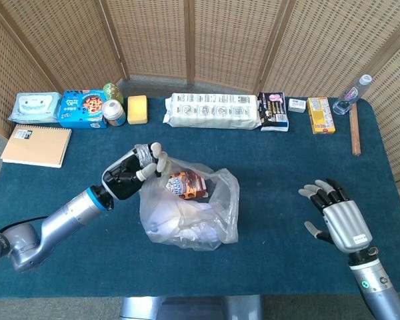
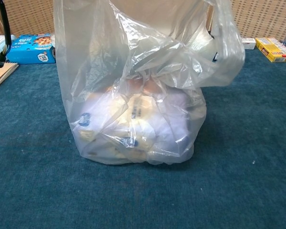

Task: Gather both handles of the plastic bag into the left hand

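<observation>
The plastic bag (image 1: 190, 210) stands near the middle of the blue table (image 1: 280, 167), with white packages and a brown snack packet (image 1: 186, 185) inside it. The left hand (image 1: 130, 173) is at the bag's upper left edge, and its fingers are closed around one bunched handle (image 1: 145, 155) of the bag. The other handle (image 2: 224, 57) hangs loose on the bag's right side in the chest view. The right hand (image 1: 337, 217) is well apart on the right, fingers spread, and holds nothing.
</observation>
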`<action>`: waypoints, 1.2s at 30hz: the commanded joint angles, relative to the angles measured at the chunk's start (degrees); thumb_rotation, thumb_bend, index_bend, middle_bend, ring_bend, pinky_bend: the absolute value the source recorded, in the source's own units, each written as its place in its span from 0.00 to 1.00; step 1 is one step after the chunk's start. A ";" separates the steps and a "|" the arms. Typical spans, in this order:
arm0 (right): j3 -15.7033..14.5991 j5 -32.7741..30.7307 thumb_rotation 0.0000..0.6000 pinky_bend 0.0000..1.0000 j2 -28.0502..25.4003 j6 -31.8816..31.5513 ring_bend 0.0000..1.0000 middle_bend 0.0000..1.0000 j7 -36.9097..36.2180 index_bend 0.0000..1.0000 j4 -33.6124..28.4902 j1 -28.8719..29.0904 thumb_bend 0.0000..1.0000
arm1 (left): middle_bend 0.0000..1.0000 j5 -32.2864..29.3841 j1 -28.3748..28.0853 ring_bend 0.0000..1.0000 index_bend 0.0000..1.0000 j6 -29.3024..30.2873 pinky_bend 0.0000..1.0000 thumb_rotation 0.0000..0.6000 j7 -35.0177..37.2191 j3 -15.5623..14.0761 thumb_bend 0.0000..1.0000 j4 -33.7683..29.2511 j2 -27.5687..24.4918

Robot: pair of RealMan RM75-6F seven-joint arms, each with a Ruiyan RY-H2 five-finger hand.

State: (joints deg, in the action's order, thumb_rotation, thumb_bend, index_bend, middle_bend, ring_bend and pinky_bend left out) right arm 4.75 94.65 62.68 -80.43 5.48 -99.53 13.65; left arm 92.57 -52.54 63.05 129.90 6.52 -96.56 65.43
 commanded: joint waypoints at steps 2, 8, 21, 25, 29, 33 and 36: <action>0.28 0.32 1.00 0.10 0.96 -0.32 0.17 0.22 -0.25 0.18 0.55 0.46 0.26 | 0.58 -0.04 -0.53 0.49 0.49 -0.80 0.55 1.00 -0.42 0.26 0.50 -0.11 0.33; 0.83 0.79 1.00 0.11 2.76 -0.51 0.17 0.21 -0.51 0.12 1.59 1.50 0.25 | 0.58 -0.53 -1.42 0.49 0.49 -1.86 0.55 1.00 -1.29 1.10 0.50 -0.64 0.80; 1.22 2.03 1.00 0.11 7.47 0.44 0.17 0.20 -0.47 0.09 2.71 4.23 0.25 | 0.58 -1.88 -2.58 0.49 0.49 -3.86 0.54 1.00 -3.25 2.45 0.50 -1.11 1.95; 1.23 2.42 1.00 0.11 8.71 1.37 0.18 0.20 0.06 0.09 2.35 5.32 0.25 | 0.58 -2.22 -2.67 0.49 0.49 -4.28 0.54 1.00 -3.60 2.66 0.50 -1.09 2.31; 1.65 2.45 1.00 0.12 9.36 2.35 0.18 0.20 0.79 0.09 1.81 6.56 0.25 | 0.58 -2.49 -2.55 0.49 0.49 -4.35 0.54 1.00 -3.54 2.91 0.50 -0.73 2.52; 2.10 2.50 1.00 0.12 9.41 3.50 0.18 0.20 1.06 0.10 1.13 7.87 0.25 | 0.58 -2.78 -2.20 0.49 0.49 -4.18 0.54 1.00 -3.22 3.04 0.50 -0.25 2.64; 2.29 2.79 1.00 0.12 9.55 4.84 0.18 0.20 0.78 0.10 0.62 9.25 0.25 | 0.58 -3.14 -1.88 0.49 0.49 -4.27 0.53 1.00 -2.88 3.11 0.50 0.18 2.62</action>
State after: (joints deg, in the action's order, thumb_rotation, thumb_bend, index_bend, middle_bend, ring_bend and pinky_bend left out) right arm 6.93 97.29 72.14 -76.04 6.40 -98.66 22.44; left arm 89.48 -54.47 58.81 126.97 9.62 -96.44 68.04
